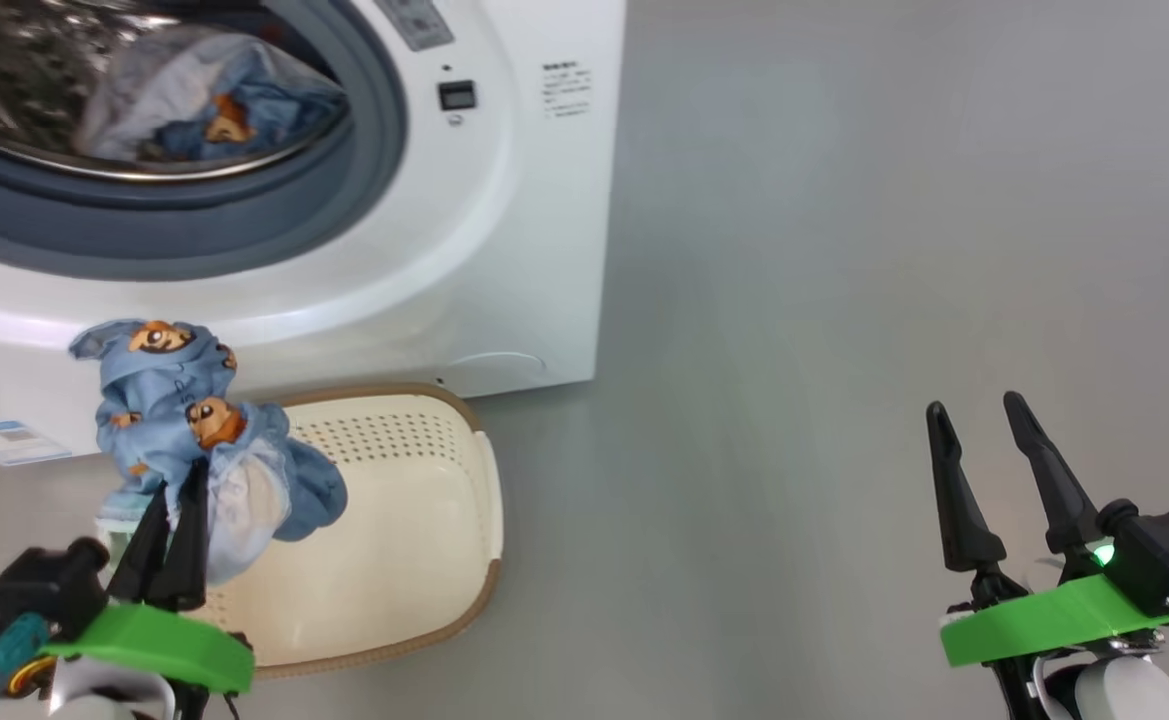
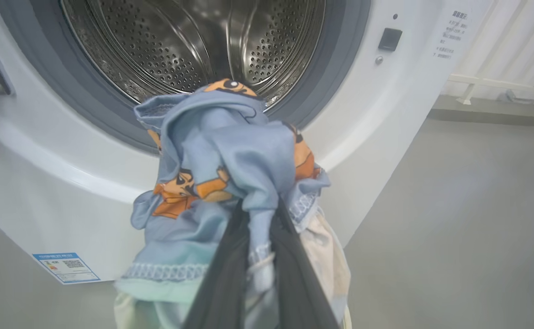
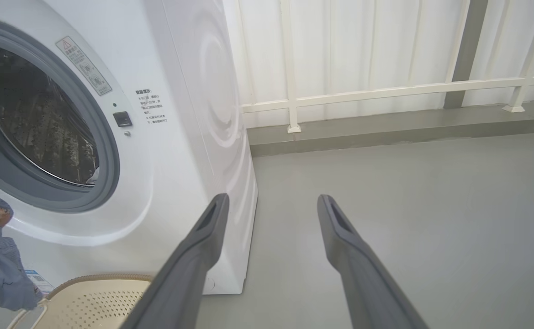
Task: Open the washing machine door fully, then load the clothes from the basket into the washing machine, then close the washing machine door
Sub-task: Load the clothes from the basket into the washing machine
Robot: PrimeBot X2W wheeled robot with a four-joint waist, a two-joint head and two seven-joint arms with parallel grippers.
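Left jaws clamped on the clothes — bundle bunched just past the tips, held clear above the basket, lined up on the washing machine drum ahead. One garment already inside. Right jaws apart, empty — parked well aside.

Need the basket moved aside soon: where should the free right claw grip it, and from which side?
Take the basket by its brown rim on the short side nearest the right claw, coming down from above with one finger inside the wall and one outside. It stands upright and open-topped, and that edge is bare. The left claw holds clothes over the other side.
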